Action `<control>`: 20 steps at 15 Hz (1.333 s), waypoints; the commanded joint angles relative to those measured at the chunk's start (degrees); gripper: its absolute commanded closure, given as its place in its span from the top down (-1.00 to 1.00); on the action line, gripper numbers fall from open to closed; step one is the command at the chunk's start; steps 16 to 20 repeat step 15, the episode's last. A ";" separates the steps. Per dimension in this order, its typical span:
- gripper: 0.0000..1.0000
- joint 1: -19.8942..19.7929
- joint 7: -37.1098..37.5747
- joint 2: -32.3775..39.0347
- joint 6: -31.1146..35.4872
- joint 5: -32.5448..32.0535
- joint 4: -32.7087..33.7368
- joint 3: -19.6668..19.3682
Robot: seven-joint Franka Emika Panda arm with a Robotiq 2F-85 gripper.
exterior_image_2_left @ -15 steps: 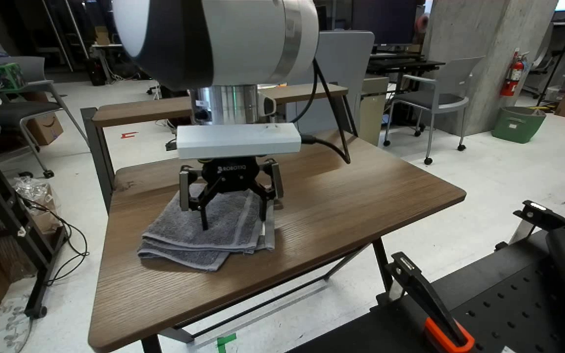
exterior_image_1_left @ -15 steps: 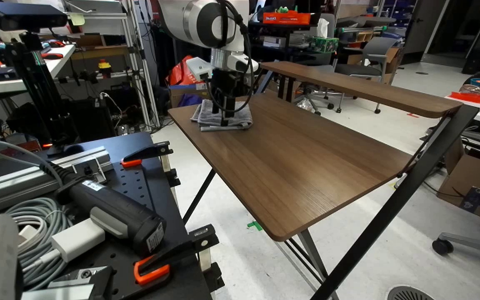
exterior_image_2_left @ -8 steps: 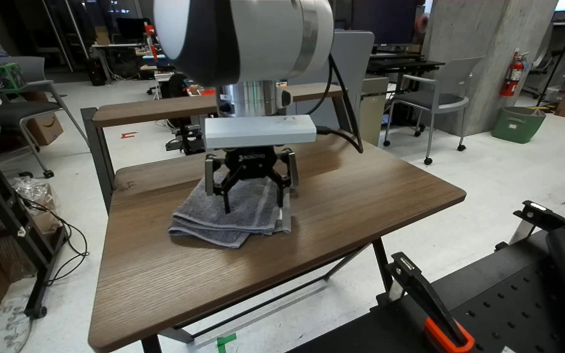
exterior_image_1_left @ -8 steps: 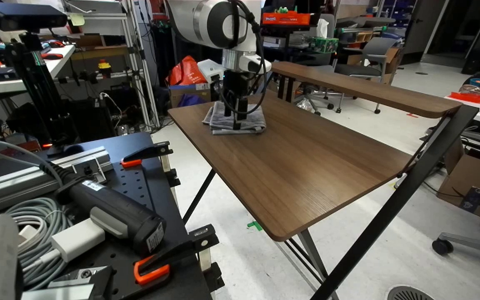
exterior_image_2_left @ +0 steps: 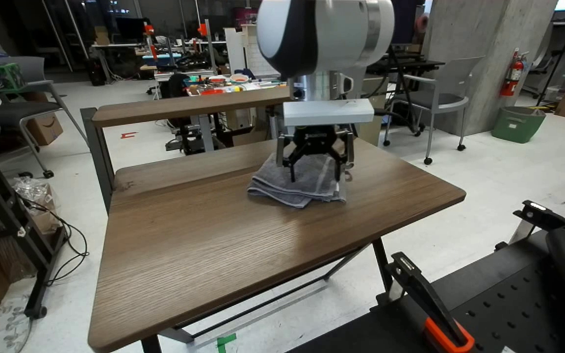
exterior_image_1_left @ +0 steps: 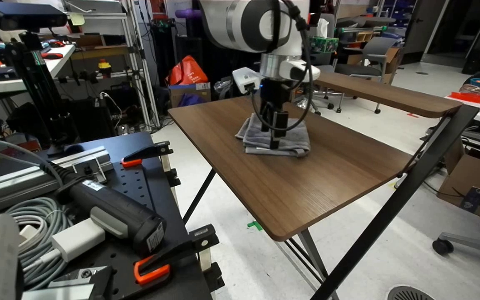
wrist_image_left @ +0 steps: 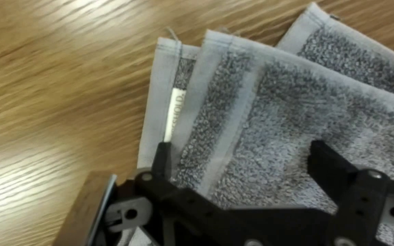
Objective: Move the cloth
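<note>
The cloth is a folded grey towel with pale edges and a pale stripe. It lies flat on the brown wooden table [exterior_image_1_left: 327,179] in both exterior views [exterior_image_1_left: 298,138] [exterior_image_2_left: 275,186] and fills much of the wrist view [wrist_image_left: 268,130]. A white label shows along one edge. My gripper [exterior_image_2_left: 315,179] points straight down over the cloth, and also shows in an exterior view [exterior_image_1_left: 269,138]. In the wrist view the gripper's [wrist_image_left: 240,146] fingers are wide apart, one by the label edge, the other over the middle. The fingertips seem to rest on the cloth, with no fabric pinched between them.
A raised wooden shelf [exterior_image_2_left: 184,108] runs along one long side of the table. A black cart [exterior_image_1_left: 140,183] with clamps, a dark tool and cables stands beside the table across a gap. A grey chair [exterior_image_2_left: 437,93] stands on the floor behind.
The gripper and the cloth have slid together along the table, to the right in both exterior views. The cloth keeps its folded shape. The fingers stay wide apart.
</note>
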 commanded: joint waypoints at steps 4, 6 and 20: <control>1.00 -8.34 0.43 -2.17 -0.32 1.27 -1.47 -3.19; 1.00 -10.47 0.11 -2.53 -0.54 1.78 -1.19 -3.24; 1.00 -12.23 -2.56 -11.13 -0.91 3.33 -3.97 0.08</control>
